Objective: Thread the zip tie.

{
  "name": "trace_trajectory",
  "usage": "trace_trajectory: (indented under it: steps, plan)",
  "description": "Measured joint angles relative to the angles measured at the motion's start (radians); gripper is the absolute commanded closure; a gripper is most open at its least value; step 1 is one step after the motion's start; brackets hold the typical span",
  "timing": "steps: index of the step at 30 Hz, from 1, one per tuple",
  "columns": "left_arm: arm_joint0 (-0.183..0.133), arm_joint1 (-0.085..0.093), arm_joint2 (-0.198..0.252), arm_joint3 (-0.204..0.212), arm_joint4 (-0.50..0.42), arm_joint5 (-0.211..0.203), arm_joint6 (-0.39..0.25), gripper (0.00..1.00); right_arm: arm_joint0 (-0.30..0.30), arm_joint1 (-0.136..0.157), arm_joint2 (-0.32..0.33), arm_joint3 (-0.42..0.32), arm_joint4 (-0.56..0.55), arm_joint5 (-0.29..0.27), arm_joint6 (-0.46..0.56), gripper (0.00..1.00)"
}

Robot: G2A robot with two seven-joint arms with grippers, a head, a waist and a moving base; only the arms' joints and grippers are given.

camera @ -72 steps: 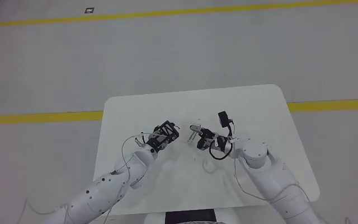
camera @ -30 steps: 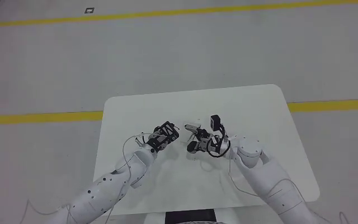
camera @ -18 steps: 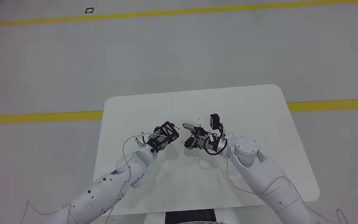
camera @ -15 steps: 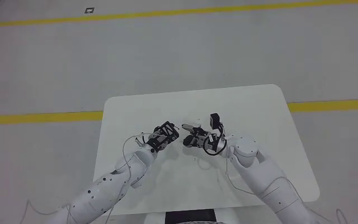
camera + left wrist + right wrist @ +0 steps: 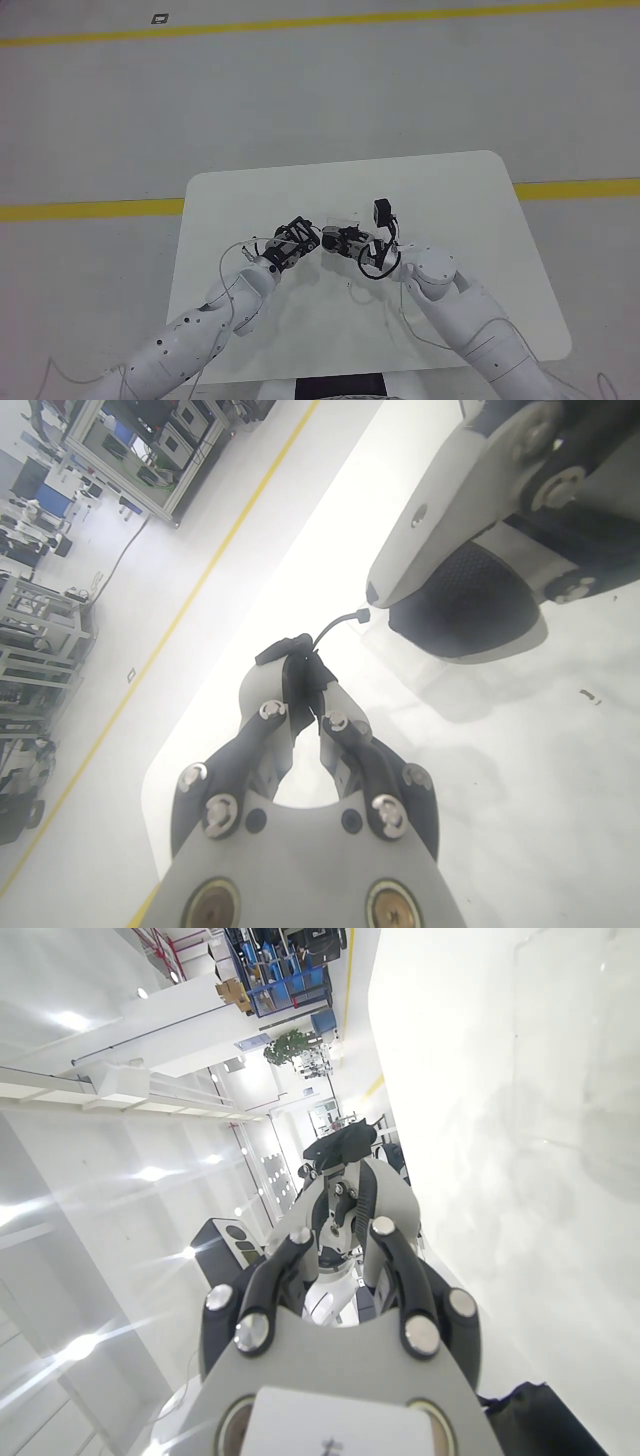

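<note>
A thin black zip tie [image 5: 335, 626] sticks out of my left gripper [image 5: 302, 655], which is shut on it. Its small square head [image 5: 363, 615] hangs in the air right at the tip of my right gripper [image 5: 372, 597]; I cannot tell whether they touch. In the right wrist view, the right gripper [image 5: 342, 1140] has its black pads [image 5: 350, 1135] a little apart, with the left gripper showing between them. From above, the left gripper [image 5: 306, 238] and right gripper [image 5: 330, 240] meet tip to tip over the middle of the white table [image 5: 450, 200].
A small dark fleck [image 5: 590, 696] lies on the table near the grippers. A faint clear sheet [image 5: 400, 665] seems to lie flat under them. The table's rounded far edge [image 5: 340, 165] and its right side are well away from both arms.
My right gripper has moved left across the table until its tip is against the left gripper. The left arm has kept still with the zip tie.
</note>
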Motion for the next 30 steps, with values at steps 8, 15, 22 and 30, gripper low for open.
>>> trace_trajectory:
  steps: [8,15,22,30]
  plan:
    - [0.000,0.000,0.000,0.000,0.000,0.000,0.000,1.00,0.006,-0.004,-0.008,0.003,0.007,-0.015,0.000,0.87]
    - [0.000,0.000,0.000,0.000,0.000,0.000,0.000,1.00,0.017,-0.009,-0.016,0.009,0.011,-0.022,-0.006,0.86]
    - [0.000,0.000,0.000,0.000,0.000,0.000,0.000,1.00,0.026,-0.014,-0.023,0.014,0.014,-0.026,-0.010,0.89]
    - [0.000,0.000,0.000,0.000,0.000,0.000,0.000,1.00,0.034,-0.018,-0.030,0.023,0.014,-0.025,-0.011,1.00]
